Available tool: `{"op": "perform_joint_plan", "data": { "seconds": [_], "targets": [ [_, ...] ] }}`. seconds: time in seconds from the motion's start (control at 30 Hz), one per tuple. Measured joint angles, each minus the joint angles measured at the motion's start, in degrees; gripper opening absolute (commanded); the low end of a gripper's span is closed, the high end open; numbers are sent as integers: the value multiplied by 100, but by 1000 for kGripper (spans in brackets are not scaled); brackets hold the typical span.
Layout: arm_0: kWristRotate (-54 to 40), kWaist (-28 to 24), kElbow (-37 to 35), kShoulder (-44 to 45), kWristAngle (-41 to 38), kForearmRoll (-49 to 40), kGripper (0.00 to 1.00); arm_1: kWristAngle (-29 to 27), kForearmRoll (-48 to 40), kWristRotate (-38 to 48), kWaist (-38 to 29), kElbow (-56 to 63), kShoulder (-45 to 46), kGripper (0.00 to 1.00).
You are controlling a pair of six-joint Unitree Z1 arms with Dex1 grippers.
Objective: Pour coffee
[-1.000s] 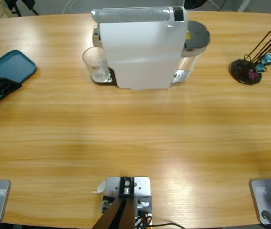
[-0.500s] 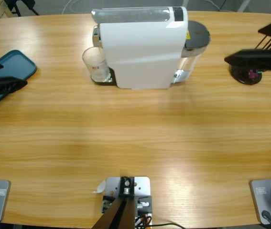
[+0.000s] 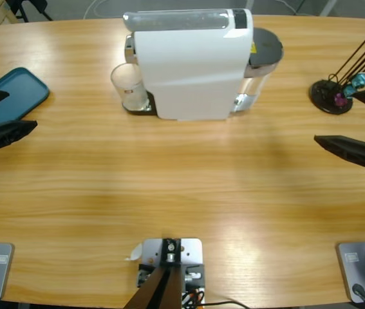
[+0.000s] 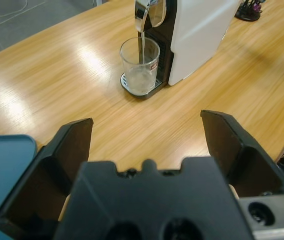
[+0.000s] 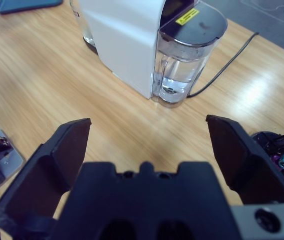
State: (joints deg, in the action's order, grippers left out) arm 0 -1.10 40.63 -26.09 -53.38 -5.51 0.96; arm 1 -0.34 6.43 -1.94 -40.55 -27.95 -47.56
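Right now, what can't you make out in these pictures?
- Glass contents: cannot tell whether liquid is inside, the glass is clear.
- Machine's spout: hidden by the coffee machine body in the high view.
- Teal tray: cut off by the left edge.
- Both arms: only each gripper's jaws enter the high view.

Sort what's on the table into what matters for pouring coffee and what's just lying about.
For the job: coffee machine; glass under its spout; water tank at its back.

Lying about: teal tray; black stick holder.
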Motion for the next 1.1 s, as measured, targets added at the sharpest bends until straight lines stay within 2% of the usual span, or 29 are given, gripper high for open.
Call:
{"op": "perform_joint_plan", "data": {
  "seconds": [0.37,1.1],
  "targets": [
    [-143,0,157,-21,-491,256,950,0,-380,0,0,197,-83,1000],
    [-578,0,190,-21,-415,334,959,0,-483,0,0,268,-196,1000]
  ]
}}
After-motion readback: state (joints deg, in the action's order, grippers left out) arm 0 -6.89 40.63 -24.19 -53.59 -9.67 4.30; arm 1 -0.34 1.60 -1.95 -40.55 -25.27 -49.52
